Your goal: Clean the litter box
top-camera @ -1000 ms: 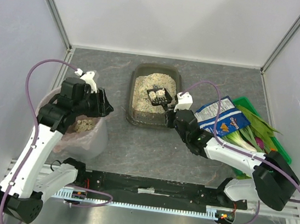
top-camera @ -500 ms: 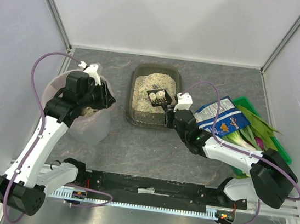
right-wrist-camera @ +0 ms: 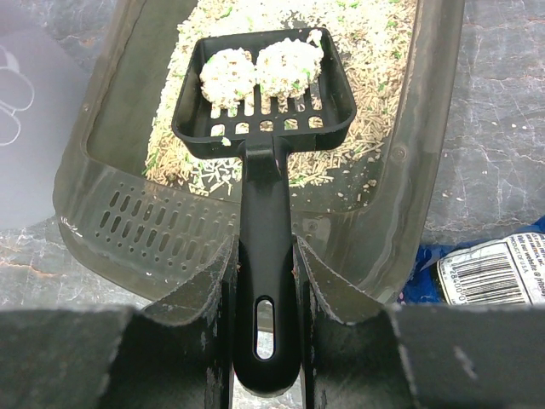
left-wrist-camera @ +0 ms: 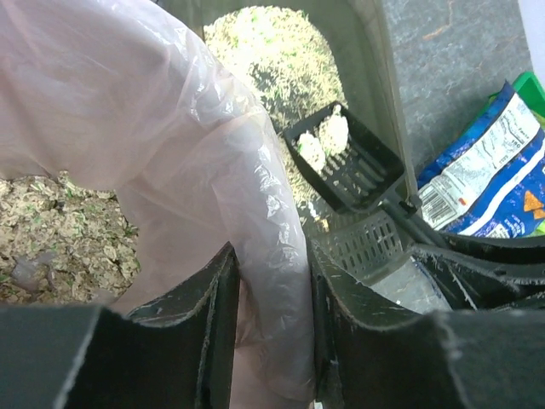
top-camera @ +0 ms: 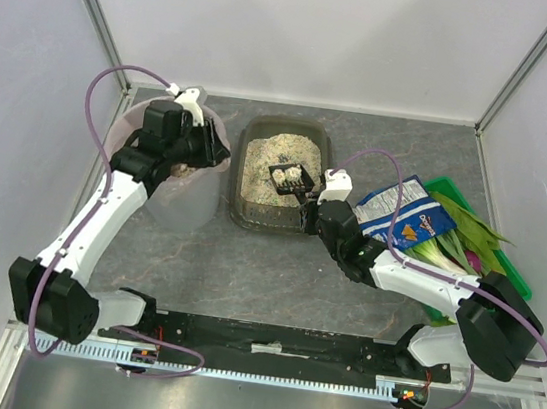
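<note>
The litter box [top-camera: 240,182] is a dark tray holding pale granules, at mid-table. My right gripper [top-camera: 308,198] is shut on the handle of a black slotted scoop [top-camera: 292,177], which hangs over the granules with two pale clumps [right-wrist-camera: 260,70] in its bowl. In the right wrist view the gripper [right-wrist-camera: 264,249] clamps the scoop [right-wrist-camera: 266,204] just above the box's near rim [right-wrist-camera: 430,128]. My left gripper [top-camera: 212,152] is shut on the pink-lined rim of a round bin [top-camera: 175,202], just left of the box. The left wrist view shows that gripper [left-wrist-camera: 271,257] pinching the liner [left-wrist-camera: 255,196].
Old litter lies inside the bin [left-wrist-camera: 60,230]. A blue chip bag [top-camera: 403,214] lies right of the box, against a green crate of vegetables [top-camera: 475,246]. White walls enclose the table on three sides.
My left gripper has closed on the bin's rim and moved away from the arm bases. The bin has come with it, closer to the litter box. The right arm and scoop have stayed still.
</note>
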Available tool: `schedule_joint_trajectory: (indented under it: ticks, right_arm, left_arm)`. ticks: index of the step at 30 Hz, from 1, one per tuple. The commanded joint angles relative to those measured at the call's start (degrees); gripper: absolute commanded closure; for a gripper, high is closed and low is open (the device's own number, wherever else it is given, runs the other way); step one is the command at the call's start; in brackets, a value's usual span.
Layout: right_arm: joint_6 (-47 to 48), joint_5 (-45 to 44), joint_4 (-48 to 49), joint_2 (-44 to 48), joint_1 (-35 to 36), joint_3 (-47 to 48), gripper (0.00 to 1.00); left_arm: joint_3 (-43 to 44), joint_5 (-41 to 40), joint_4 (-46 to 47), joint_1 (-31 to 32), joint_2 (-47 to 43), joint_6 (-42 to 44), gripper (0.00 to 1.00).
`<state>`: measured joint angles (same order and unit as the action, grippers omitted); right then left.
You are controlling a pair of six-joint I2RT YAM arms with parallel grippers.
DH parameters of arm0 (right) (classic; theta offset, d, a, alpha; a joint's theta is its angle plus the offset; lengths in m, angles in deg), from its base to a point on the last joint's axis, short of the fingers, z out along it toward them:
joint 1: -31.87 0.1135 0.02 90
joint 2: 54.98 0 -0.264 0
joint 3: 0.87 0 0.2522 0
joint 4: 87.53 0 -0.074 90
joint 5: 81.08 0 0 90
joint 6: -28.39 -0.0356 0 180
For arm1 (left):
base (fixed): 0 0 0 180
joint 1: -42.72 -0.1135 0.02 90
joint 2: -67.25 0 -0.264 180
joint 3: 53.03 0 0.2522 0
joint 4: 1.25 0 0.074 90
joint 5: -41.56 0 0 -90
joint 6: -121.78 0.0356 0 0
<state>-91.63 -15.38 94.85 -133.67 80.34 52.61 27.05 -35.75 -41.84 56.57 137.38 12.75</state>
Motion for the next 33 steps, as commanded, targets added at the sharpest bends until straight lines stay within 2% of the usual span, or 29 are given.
schedule_joint_trajectory:
  ticks: [1, 7, 8, 10, 17, 20, 25, 27, 28, 29, 30, 31, 32, 33]
  right_arm:
    - [-0.8, -1.9, 1.8, 2.1, -0.3, 0.4, 1.00]
    - [-1.4, -1.5, 1.7, 2.0, -0.3, 0.5, 1.00]
    - [-1.4, -1.5, 1.7, 2.1, -0.3, 0.5, 1.00]
    - [-1.5, -1.5, 1.6, 2.2, -0.2, 0.4, 1.00]
    - [-0.1, -2.7, 0.4, 3.0, -0.2, 0.9, 1.00]
    - [1.1, -4.8, -0.5, 4.0, -0.3, 1.8, 1.00]
    - [4.8, -2.4, -0.6, 2.5, 1.2, 4.1, 1.00]
    - [9.8, -9.0, -5.2, 0.3, 3.7, 7.5, 1.00]
    - [9.4, -14.7, -9.2, -0.7, 4.3, 9.7, 1.00]
    - [8.4, -15.0, -9.1, 0.0, 3.7, 9.3, 1.00]
    - [6.4, -12.6, -7.5, 1.4, 2.3, 8.0, 1.00]
    - [6.3, -9.1, -0.1, 5.0, 0.2, 3.4, 1.00]
    - [7.6, -4.1, 2.8, 6.1, 0.3, 1.8, 1.00]
    - [11.0, -4.7, 3.0, 5.7, 1.2, 3.2, 1.00]
  left_arm:
    - [3.1, 5.9, 6.6, 0.0, 3.5, -0.8, 0.60]
    - [4.3, 8.1, 7.8, 0.3, 6.3, -2.3, 0.58]
    - [4.4, 7.5, 7.1, 0.3, 6.4, -2.1, 0.52]
    - [4.5, 6.4, 6.3, 0.3, 6.4, -1.3, 0.48]
    - [5.2, 3.6, 2.8, 0.2, 2.1, 2.0, 0.15]
    - [5.0, 0.6, 2.2, 0.3, -0.5, 3.8, 0.08]
    - [4.4, -5.8, 2.7, 0.3, -5.9, 6.8, 0.07]
    - [4.6, -7.2, 3.4, 0.3, -6.8, 8.1, 0.06]
    - [4.9, -9.3, 3.5, 0.1, -7.5, 8.3, 0.04]
    - [5.7, -10.2, 3.6, 0.1, -7.5, 8.4, 0.04]
    - [6.2, -10.7, 3.8, 0.0, -7.5, 8.9, 0.04]
    - [6.4, -11.8, 4.0, 0.0, -7.9, 9.0, 0.04]
    - [6.2, -12.1, 5.2, 0.0, -8.1, 9.3, 0.04]
    - [5.6, -12.4, 6.4, -0.1, -8.5, 9.3, 0.04]
